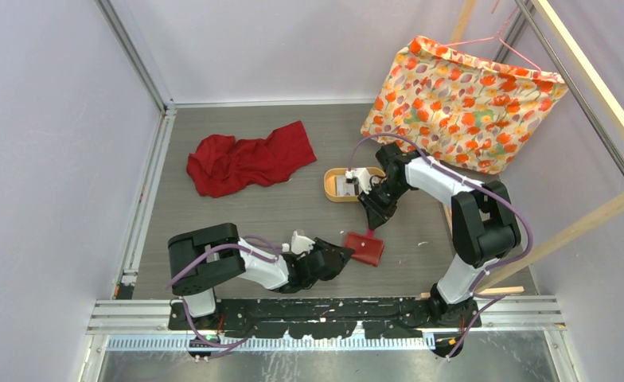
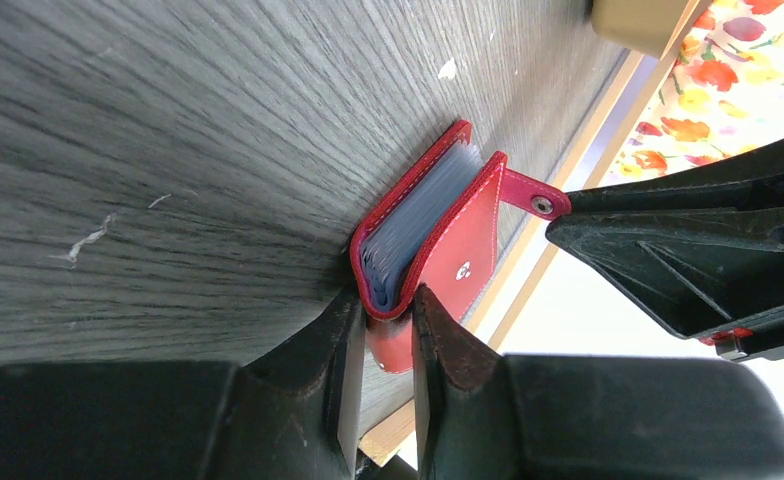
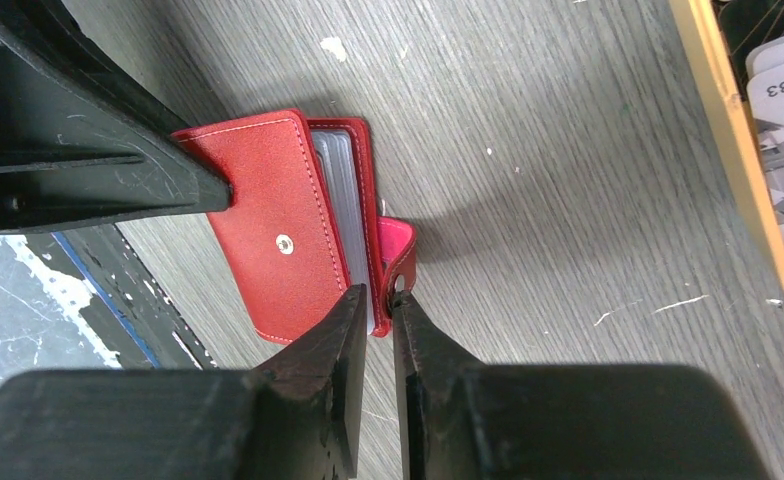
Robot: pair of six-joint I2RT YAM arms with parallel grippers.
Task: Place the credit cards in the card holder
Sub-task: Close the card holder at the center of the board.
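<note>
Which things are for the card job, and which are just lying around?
For the job: card holder, credit cards, wooden tray holding them.
Just lying about: red cloth, flowered cloth.

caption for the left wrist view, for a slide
left gripper pinches one end of the half-open card holder; right gripper at its snap tab

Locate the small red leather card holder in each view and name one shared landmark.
Top external: small red leather card holder, lower centre, between the arm tips.
Left wrist: card holder central, one end between the left gripper's fingers.
Right wrist: card holder left of centre, above the right gripper.
Shared landmark: oval tan wooden tray: top right in left wrist, right edge in right wrist.
</note>
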